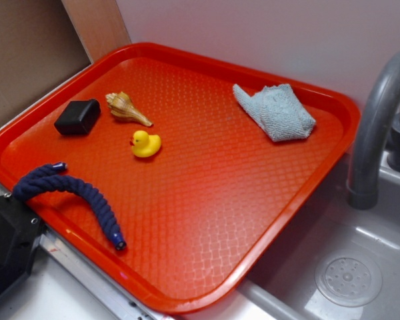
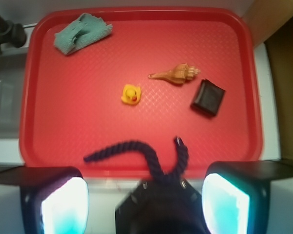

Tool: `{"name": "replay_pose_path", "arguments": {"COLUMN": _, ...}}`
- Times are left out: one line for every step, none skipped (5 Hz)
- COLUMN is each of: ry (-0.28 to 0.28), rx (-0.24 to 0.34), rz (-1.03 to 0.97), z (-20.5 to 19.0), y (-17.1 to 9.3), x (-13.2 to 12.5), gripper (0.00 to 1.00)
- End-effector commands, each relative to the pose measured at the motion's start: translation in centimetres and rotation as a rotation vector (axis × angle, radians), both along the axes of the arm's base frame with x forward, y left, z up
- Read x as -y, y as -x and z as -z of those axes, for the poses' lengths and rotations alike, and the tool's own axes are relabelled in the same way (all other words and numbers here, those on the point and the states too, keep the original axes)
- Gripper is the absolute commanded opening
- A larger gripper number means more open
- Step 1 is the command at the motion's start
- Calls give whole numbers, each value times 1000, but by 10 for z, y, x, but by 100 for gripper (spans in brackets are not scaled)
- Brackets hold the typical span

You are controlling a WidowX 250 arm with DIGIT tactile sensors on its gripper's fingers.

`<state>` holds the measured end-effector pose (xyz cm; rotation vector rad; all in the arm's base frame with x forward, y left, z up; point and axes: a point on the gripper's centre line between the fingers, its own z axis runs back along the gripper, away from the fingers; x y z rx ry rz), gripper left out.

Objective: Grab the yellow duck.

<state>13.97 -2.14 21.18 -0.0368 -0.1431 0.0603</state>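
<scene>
Item: yellow duck [image 1: 145,144], upright on the red tray [image 1: 207,220], left of centre in the exterior view, free of all contact; tan seashell [image 1: 127,108] near it, its pointed tip aimed toward the duck; black block [image 1: 77,117] just beside the shell; blue rope [image 1: 73,193] curled at the tray's near edge, between the duck and the gripper [image 2: 145,200]; grey-blue cloth [image 1: 275,111] well apart at the far side; gripper fingers [image 2: 64,202] spread wide, grasping nothing, held high and back from the tray. Hazards, as judged: fingers snagging the rope on descent; a pad catching the shell tip; the small, rounded duck squirting out under an off-centre pinch.
</scene>
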Motion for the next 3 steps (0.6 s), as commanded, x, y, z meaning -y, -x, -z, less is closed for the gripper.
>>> {"name": "replay_pose_path", "arguments": {"ry": -77, "rx": 7, "rz": -2, "z": 53, "y": -56, "x": 22, "gripper": 100}}
{"name": "replay_pose_path", "arguments": {"ry": -68, "rx": -47, "rz": 58, "z": 94, "y": -75, "x": 32, "gripper": 100}}
{"name": "replay_pose_path", "arguments": {"ry": -74, "rx": -100, "rz": 93, "z": 122, "y": -80, "x": 37, "gripper": 100}}
